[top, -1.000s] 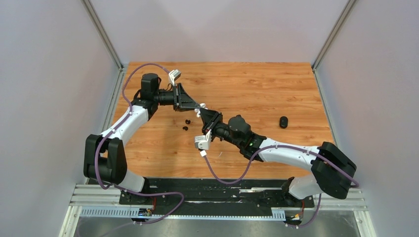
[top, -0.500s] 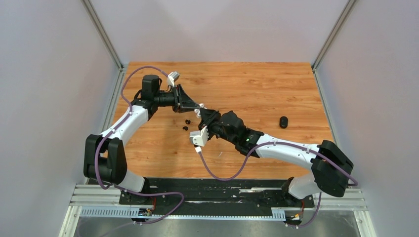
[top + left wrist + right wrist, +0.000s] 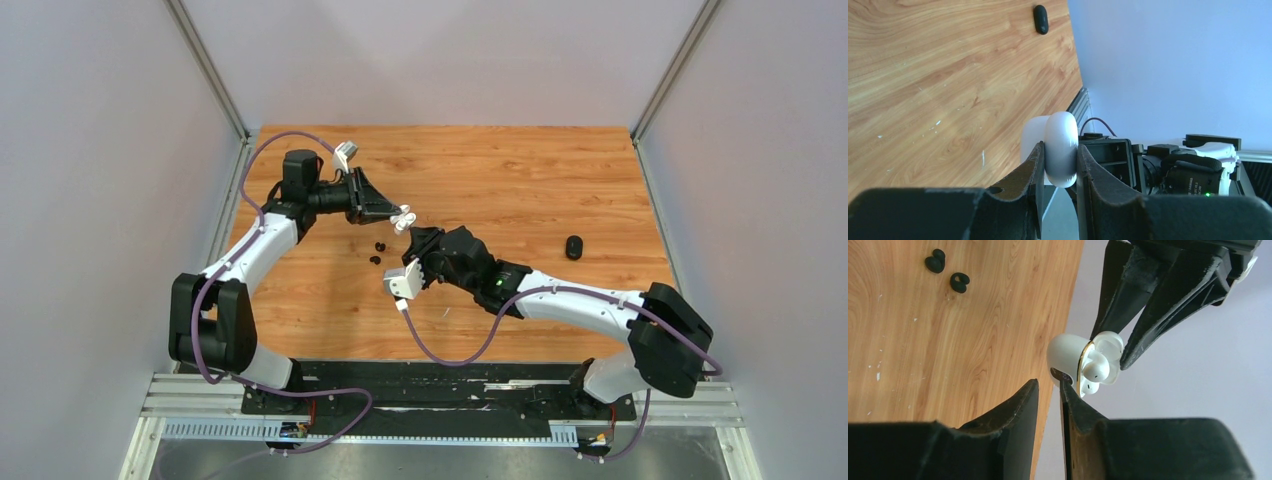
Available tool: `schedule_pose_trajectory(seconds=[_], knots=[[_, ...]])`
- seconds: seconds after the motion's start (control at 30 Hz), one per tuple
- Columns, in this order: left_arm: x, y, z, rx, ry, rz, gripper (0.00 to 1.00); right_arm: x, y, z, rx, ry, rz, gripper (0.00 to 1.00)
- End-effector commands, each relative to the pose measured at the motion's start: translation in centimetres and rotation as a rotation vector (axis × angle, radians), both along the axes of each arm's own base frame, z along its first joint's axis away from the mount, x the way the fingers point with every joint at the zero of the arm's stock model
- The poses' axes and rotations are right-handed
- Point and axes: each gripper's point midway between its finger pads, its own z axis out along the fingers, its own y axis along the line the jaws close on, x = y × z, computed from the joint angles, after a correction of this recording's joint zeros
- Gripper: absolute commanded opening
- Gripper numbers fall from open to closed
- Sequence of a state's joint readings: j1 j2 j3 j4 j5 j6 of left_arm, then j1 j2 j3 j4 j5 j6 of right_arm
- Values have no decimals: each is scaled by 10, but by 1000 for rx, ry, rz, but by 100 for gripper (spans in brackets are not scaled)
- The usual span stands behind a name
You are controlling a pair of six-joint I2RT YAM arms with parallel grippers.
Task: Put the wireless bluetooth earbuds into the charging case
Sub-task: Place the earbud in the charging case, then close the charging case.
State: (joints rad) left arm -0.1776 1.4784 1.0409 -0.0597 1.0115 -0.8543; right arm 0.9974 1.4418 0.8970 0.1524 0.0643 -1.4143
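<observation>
The white charging case [image 3: 403,219] hangs above the table, and my left gripper [image 3: 1059,150] is shut on its body [image 3: 1062,152]. In the right wrist view the case [image 3: 1066,356] stands open, its lid swung toward the table side. Two white earbuds [image 3: 1096,371] sit in the case's open half between the left gripper's black fingers [image 3: 1128,295]. My right gripper [image 3: 1048,383] is just below the case with a narrow gap between its jaws and nothing in it. One fingertip [image 3: 1064,386] touches the lid's edge by a dark patch.
Two small black rubber pieces [image 3: 377,252] lie on the wooden table below the grippers; the right wrist view shows them too [image 3: 948,271]. A black oval object [image 3: 574,247] lies to the right, seen from the left wrist as well [image 3: 1041,19]. Grey walls enclose the table.
My right wrist has rolled and pulled back slightly from the case, and its jaws have parted a little. The left gripper has shifted slightly down and left with the case.
</observation>
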Motion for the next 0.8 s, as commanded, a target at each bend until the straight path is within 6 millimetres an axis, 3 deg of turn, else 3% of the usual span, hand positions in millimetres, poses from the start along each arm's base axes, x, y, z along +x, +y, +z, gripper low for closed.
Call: schedule_pose_trajectory(seconds=[0.0,0.23,0.37,0.4,0.53,0.63,0.77], knots=[[-3,0,25,-22,-116,-22,0,3,3,13,24,-2,-27,26],[-4,1,21,-2,-135,-35,0,9,-7,23,60,6,-94,27],[-8,3,8,49,-203,-84,0,8,-20,47,235,203,-153,31],[-10,3,7,46,-214,-103,0,7,-25,54,289,287,-167,36],[-22,1,12,43,-299,-194,0,-14,-39,86,511,736,-137,71],[-32,1,14,50,-325,-251,0,-38,-40,74,463,957,-79,84],[-40,0,14,54,-337,-291,0,-50,-30,58,421,1091,-50,94]])
